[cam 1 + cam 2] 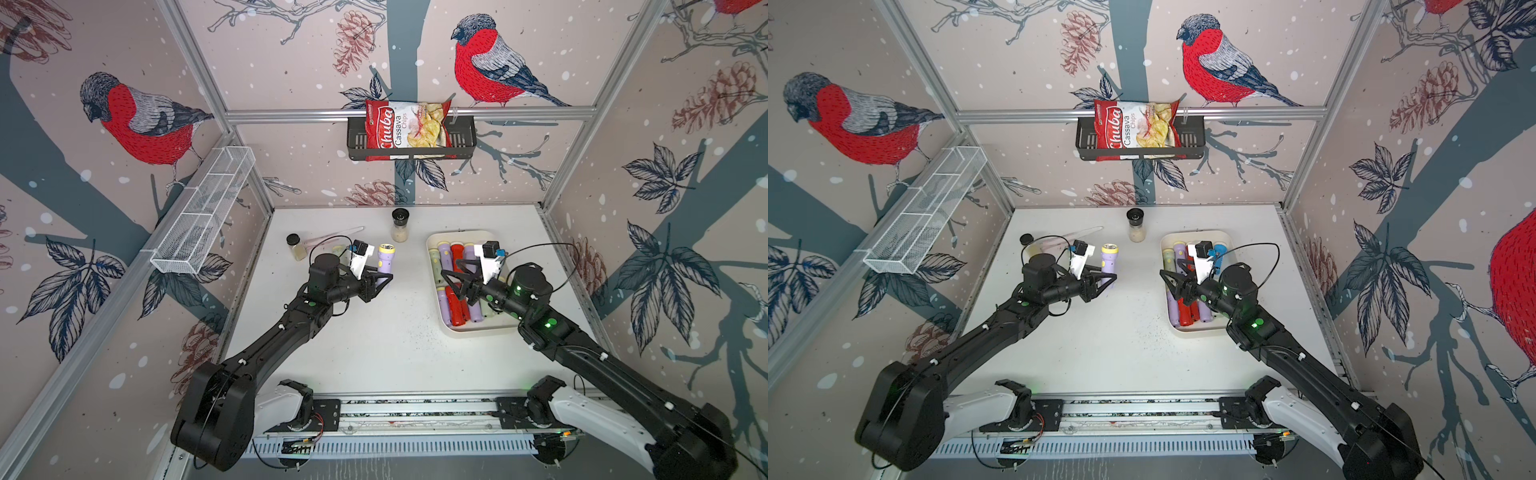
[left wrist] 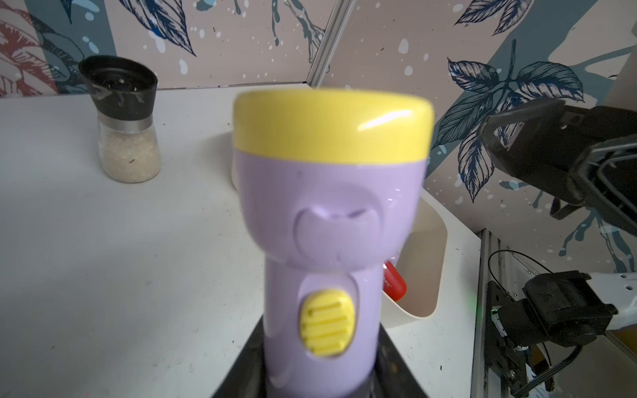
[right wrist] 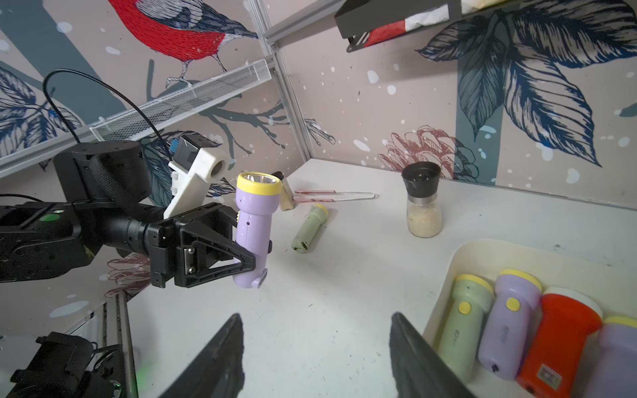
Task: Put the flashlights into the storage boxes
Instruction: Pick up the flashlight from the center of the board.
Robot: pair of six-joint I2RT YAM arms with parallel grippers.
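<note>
We are looking at a white desk (image 1: pixel 374 357), speckled with dark crumbs, boxed in by walls (image 1: pixel 291 62) papered with red-breasted birds, leaves and pine cones. Aluminium rails (image 1: pixel 407 113) are running along the corners.

Counting now: one lilac flashlight (image 1: pixel 385 257) is sitting upright, yellow-rimmed head up, in the left gripper (image 1: pixel 384 279), whose jaws are clamping its handle. One pale green flashlight (image 3: pixel 308 229) is lying on the desk just beyond that gripper. The right gripper (image 3: pixel 317 358) is hovering with its jaws parted and nothing between them. One cream tray (image 1: pixel 473 330) is lying right beneath and beside it.

In the right wrist view four flashlights (image 3: pixel 503 330) are lying side by side in the tray: green, lilac, red, lilac. In both top views we are seeing two rows of them, with a blue one among them. The right arm (image 1: pixel 515 291) is crossing over the tray and hiding some, so we cannot tell the full count.

Around them, two black-capped jars are standing beyond the left gripper: a tall grinder (image 1: pixel 400 226) and a small jar (image 1: pixel 295 247), with one pair of pink tongs (image 1: pixel 332 237) between them. Up on the walls, one white wire mesh basket (image 1: pixel 203 212) is hanging, and one black basket (image 1: pixel 461 139) is carrying a chips bag (image 1: pixel 407 129).
</note>
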